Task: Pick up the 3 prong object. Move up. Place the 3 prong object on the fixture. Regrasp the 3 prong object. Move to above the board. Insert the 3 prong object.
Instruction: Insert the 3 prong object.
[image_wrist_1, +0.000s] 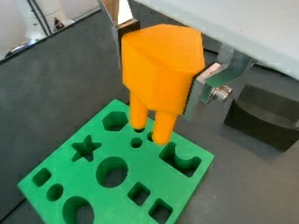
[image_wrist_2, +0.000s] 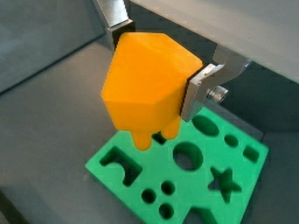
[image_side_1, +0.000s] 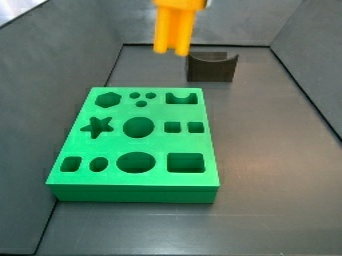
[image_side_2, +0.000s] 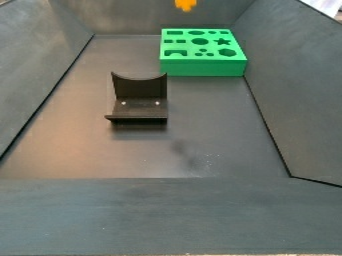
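Note:
My gripper (image_wrist_1: 163, 63) is shut on the 3 prong object (image_wrist_1: 162, 74), an orange-yellow block held with its prongs pointing down. Silver fingers (image_wrist_2: 198, 92) clamp its two sides in both wrist views. The object (image_wrist_2: 146, 87) hangs above the green board (image_wrist_1: 70, 175), and its prongs hover over the small round holes near the board's far edge. In a side view the object (image_side_1: 174, 25) is high above the board (image_side_1: 160, 145), near its back edge. In a side view only its tip (image_side_2: 185, 4) shows, above the board (image_side_2: 201, 66).
The dark fixture (image_side_1: 210, 66) with a U-shaped notch stands on the floor behind the board, apart from it. It also shows in a side view (image_side_2: 136, 100) and in a wrist view (image_wrist_1: 263, 114). Dark sloped walls enclose the workspace.

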